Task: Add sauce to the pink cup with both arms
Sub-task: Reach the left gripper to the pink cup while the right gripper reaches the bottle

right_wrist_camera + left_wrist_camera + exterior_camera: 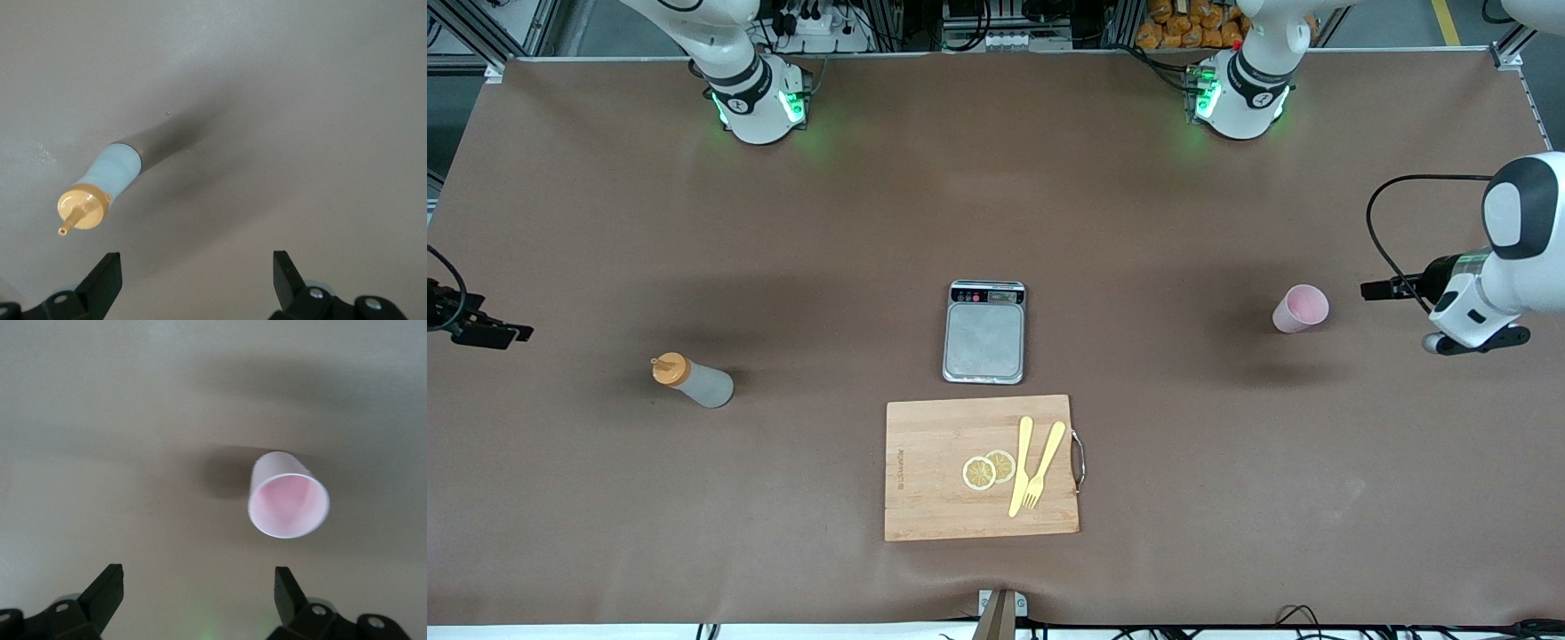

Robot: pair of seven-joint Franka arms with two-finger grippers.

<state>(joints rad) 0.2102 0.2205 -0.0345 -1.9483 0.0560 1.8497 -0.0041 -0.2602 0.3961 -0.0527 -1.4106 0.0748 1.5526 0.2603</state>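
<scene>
1. The left gripper [199,597] has its fingers spread wide and holds nothing, above the table [1138,222] near the upright pink cup [1300,308] at the left arm's end.
2. The right gripper [197,280] is equally wide apart and empty, near the upright sauce bottle [692,380] at the right arm's end.

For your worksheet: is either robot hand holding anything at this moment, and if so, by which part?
Nothing is held. The left hand is open above the pink cup; the right hand is open above the sauce bottle.
</scene>
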